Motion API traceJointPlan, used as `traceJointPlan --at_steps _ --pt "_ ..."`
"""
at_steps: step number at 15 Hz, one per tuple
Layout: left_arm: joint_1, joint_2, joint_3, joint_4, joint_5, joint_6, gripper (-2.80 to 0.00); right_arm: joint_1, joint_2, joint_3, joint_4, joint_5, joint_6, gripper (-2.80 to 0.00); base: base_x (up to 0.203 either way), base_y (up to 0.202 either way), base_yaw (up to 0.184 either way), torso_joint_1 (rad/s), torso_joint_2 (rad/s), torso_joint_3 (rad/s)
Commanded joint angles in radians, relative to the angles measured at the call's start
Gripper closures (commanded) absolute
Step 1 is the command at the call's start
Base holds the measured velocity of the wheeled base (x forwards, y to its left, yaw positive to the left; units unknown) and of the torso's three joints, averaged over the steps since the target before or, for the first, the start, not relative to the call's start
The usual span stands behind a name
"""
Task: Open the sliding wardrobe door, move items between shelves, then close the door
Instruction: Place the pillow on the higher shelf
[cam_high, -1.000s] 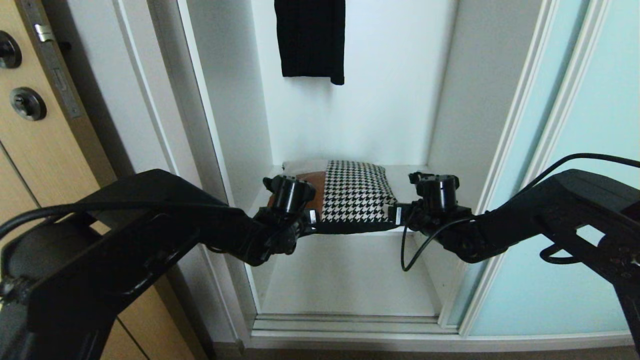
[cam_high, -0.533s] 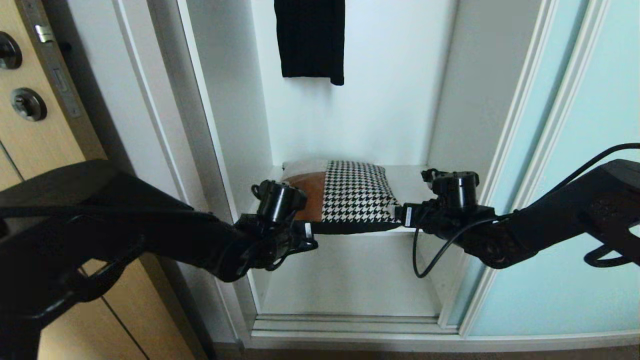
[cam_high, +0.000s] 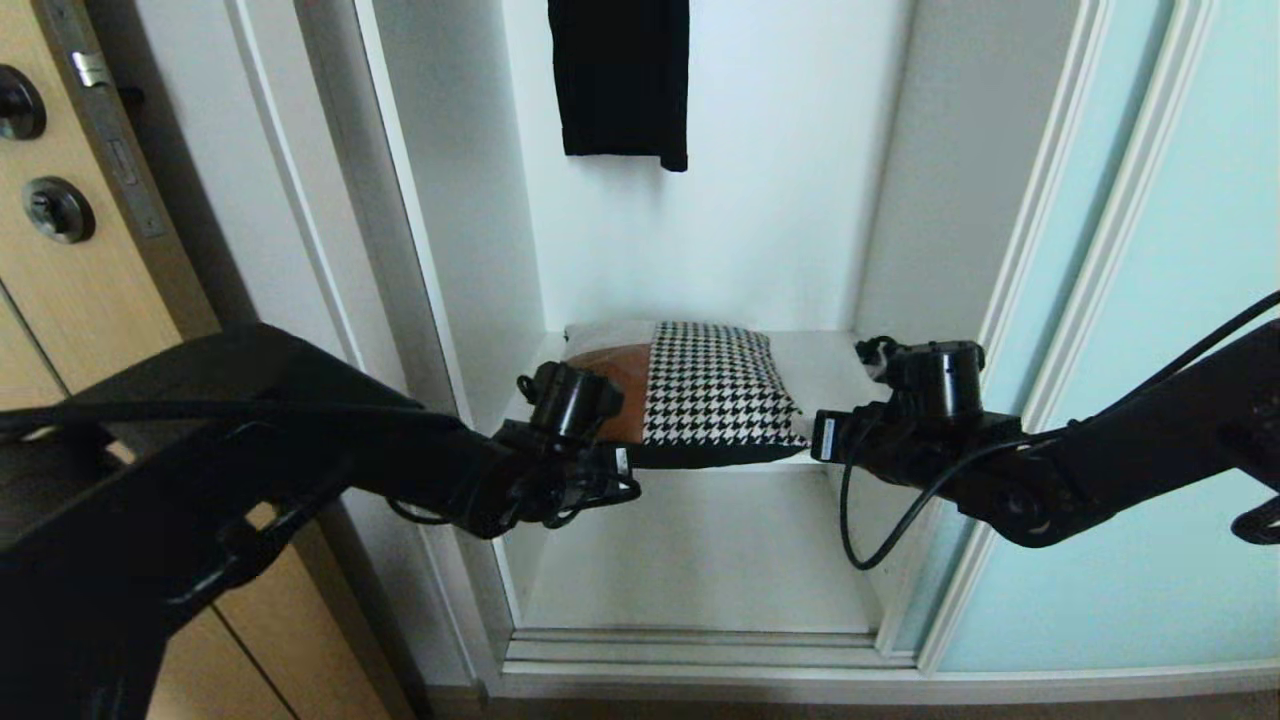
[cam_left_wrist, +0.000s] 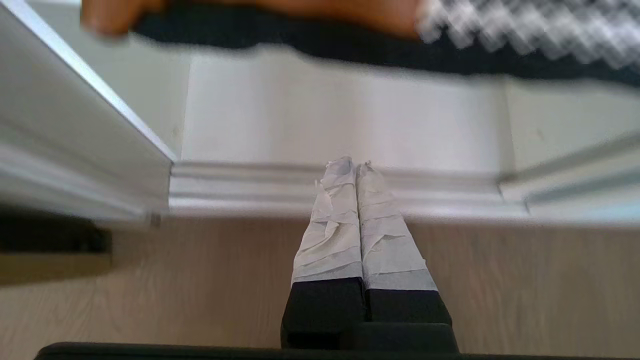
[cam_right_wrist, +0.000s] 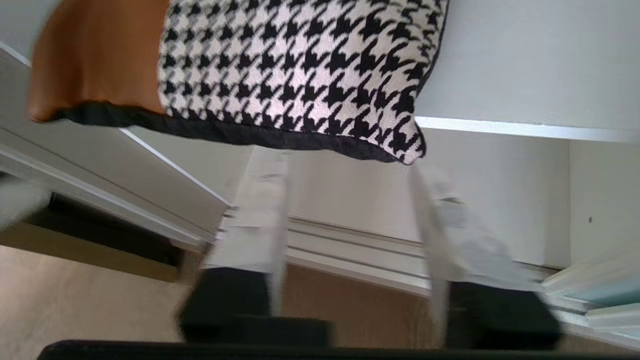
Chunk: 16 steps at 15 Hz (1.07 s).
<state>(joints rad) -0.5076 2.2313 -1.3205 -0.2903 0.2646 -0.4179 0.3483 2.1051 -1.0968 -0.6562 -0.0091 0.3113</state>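
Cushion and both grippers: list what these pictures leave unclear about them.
- Cushion: its back edge is hidden by its own bulk in the head view; its near edge is smeared by blur in the left wrist view.
- Left gripper: its fingertips are hidden behind its own body in the head view.
- Right gripper: motion blurs its fingers in the right wrist view, so contact with the cushion is unclear.

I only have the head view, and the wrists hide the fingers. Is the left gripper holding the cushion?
Observer: No. In the left wrist view the left gripper is shut on itself with nothing between its fingers; the cushion lies beyond the tips.
Operator: And the right one?
Observer: The right wrist view shows the right gripper with its fingers apart. The cushion's houndstooth corner sits just past the tips, not between them.
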Motion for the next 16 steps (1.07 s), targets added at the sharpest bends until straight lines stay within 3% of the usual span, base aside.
traceJointPlan --at_steps 1,4,7,13,16 --pt "0.017 0.112 -0.087 0.002 0.011 -0.003 0.0 0.011 0.081 -0.04 -0.005 -0.001 -0.012 0.0 0.0 0.0 0.0 0.0 0.0 0.0" --pt "0.055 0.221 -0.243 0.047 0.028 -0.003 0.0 0.014 0.19 -0.142 0.002 -0.008 -0.031 0.0 0.0 0.0 0.0 0.0 0.0 0.0" --pt "0.082 0.336 -0.4 0.065 0.176 -0.002 0.0 0.015 0.257 -0.212 0.002 -0.014 -0.033 0.0 0.0 0.0 0.0 0.0 0.0 0.0" --pt "0.104 0.379 -0.471 -0.034 0.19 0.01 0.0 0.017 0.375 -0.385 -0.002 -0.083 -0.033 0.0 0.0 0.0 0.0 0.0 0.0 0.0" --pt "0.104 0.378 -0.491 -0.103 0.179 0.064 0.0 0.012 0.402 -0.493 0.027 -0.087 -0.034 0.0 0.0 0.0 0.0 0.0 0.0 0.0"
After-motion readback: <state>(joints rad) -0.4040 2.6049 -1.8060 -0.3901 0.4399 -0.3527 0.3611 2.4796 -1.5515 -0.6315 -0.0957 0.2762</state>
